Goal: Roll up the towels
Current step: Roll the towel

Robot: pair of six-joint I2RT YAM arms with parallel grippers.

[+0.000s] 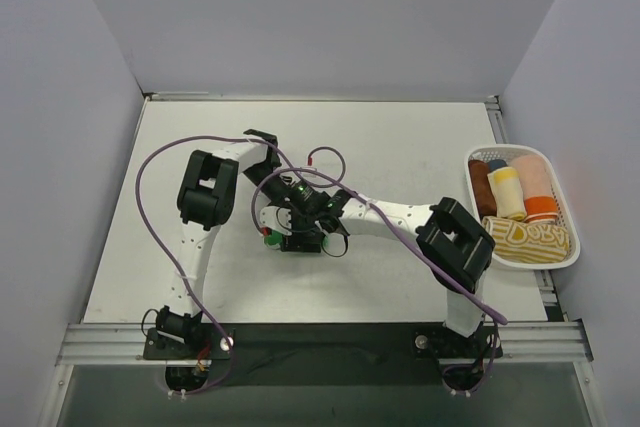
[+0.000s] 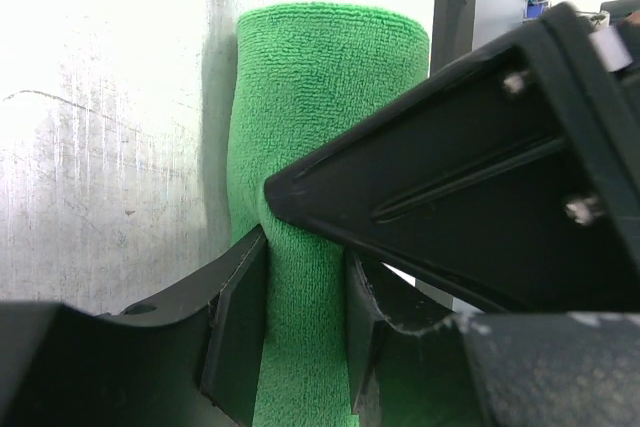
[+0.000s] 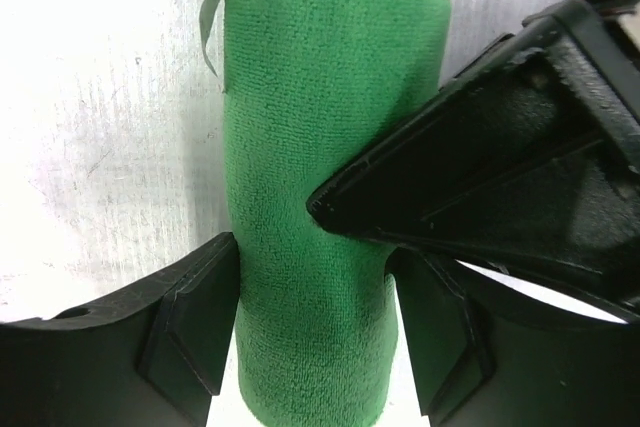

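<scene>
Top external view: the table fills the middle of the frame. Both arms bend inward and meet just left of centre, hiding nearly all of what lies under them.
Basket: the white basket sits at the right edge, well apart from the grippers. It holds finished rolls, a pale yellow towel among them.
Green towel: the green towel lies rolled on the table, between both pairs of fingers at once.
Long axis: in each wrist view the roll runs from the bottom edge up the frame, straight away from that camera.
Left gripper: the left gripper is clamped on the roll at lower centre, and the cloth narrows between its pads.
Right gripper: the right gripper straddles the roll at the bottom of its frame, pads at both flanks. The cloth shows no squeeze, so a firm grip cannot be told.
Nearer arm: neither, since both are on the roll. Any lift likely depends on the right gripper alone.
Tag: the white tag hangs at upper left, at the roll's far end.
</scene>
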